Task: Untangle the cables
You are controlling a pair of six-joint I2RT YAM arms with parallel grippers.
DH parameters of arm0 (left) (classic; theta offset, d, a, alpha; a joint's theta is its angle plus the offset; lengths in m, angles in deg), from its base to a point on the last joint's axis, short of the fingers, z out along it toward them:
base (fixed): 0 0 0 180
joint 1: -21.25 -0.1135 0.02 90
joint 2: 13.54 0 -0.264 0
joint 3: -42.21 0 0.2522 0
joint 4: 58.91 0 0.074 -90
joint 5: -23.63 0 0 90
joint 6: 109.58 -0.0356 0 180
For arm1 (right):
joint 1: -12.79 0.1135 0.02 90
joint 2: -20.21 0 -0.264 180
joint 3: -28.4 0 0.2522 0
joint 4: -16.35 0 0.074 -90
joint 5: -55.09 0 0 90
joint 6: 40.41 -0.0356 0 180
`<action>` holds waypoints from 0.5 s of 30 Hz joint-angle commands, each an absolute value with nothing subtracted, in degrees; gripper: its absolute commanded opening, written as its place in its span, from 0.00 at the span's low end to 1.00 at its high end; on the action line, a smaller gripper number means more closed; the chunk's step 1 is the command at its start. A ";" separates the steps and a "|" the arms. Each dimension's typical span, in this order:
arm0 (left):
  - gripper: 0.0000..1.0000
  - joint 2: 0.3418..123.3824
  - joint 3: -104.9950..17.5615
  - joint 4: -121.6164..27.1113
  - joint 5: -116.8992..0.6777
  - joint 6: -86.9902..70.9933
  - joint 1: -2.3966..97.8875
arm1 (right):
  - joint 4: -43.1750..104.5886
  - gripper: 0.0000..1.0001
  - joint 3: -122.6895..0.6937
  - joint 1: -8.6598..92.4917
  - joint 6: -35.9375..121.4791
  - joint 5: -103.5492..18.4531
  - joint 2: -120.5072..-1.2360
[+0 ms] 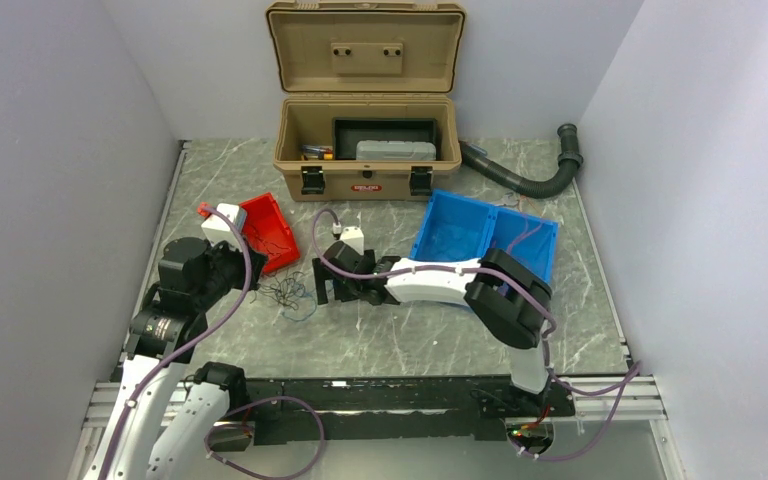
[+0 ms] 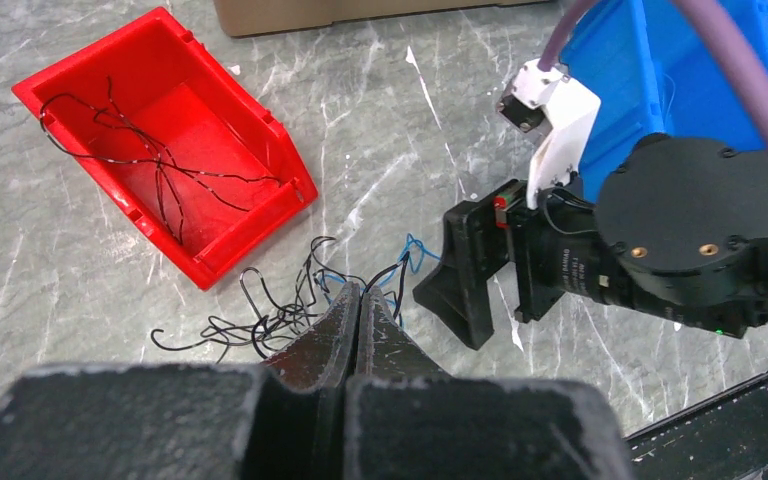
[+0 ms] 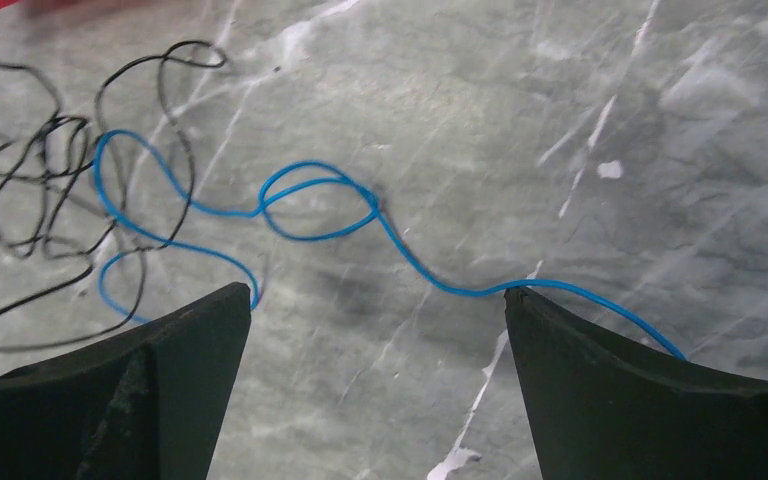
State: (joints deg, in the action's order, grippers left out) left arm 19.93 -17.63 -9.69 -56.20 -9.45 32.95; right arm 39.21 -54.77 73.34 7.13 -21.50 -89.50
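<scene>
two claws at loose cables (image 2: pixel 280 318): left claw (image 2: pixel 359 298) pressed fully closed high above them, any pinched strand unclear; right claw (image 3: pixel 378 292) spread wide, empty, straddling blue wire (image 3: pixel 310 172).

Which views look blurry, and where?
Top external view: evenly lit, sharp, though the thin tangled wires are tiny. Left wrist view: left gripper soft up close, red plastic bin crisp. Right wrist view: thin blue wire sharp, top-left corner smeared red.
</scene>
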 commanded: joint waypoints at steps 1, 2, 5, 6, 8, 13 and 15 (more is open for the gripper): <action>0.00 19.41 -17.78 -9.48 -57.02 -10.33 32.63 | 45.69 1.00 -60.53 75.13 8.66 -12.09 -92.23; 0.00 19.44 -17.78 -9.45 -57.04 -10.28 32.67 | 46.62 1.00 -61.26 75.26 8.75 -11.38 -92.89; 0.00 19.25 -17.78 -9.44 -57.20 -10.32 32.67 | 49.06 0.99 -63.53 75.26 8.30 -9.13 -94.73; 0.00 19.24 -17.78 -9.42 -57.27 -10.29 32.67 | 50.32 0.99 -64.69 75.35 8.02 -8.33 -95.46; 0.00 19.32 -17.73 -9.46 -57.29 -10.31 32.67 | 51.33 0.99 -66.46 75.44 7.97 -7.55 -96.61; 0.00 19.51 -17.77 -9.47 -57.14 -10.26 32.68 | 52.05 0.99 -68.93 75.62 7.14 -4.80 -98.34; 0.00 19.46 -17.80 -9.45 -57.22 -10.26 32.67 | 52.57 0.98 -70.13 75.64 7.44 -3.38 -99.30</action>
State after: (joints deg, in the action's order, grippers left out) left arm 19.93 -17.63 -9.66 -56.77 -9.45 32.95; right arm 50.67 -66.40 75.35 7.87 -8.38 -97.74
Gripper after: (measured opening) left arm 0.010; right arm 0.988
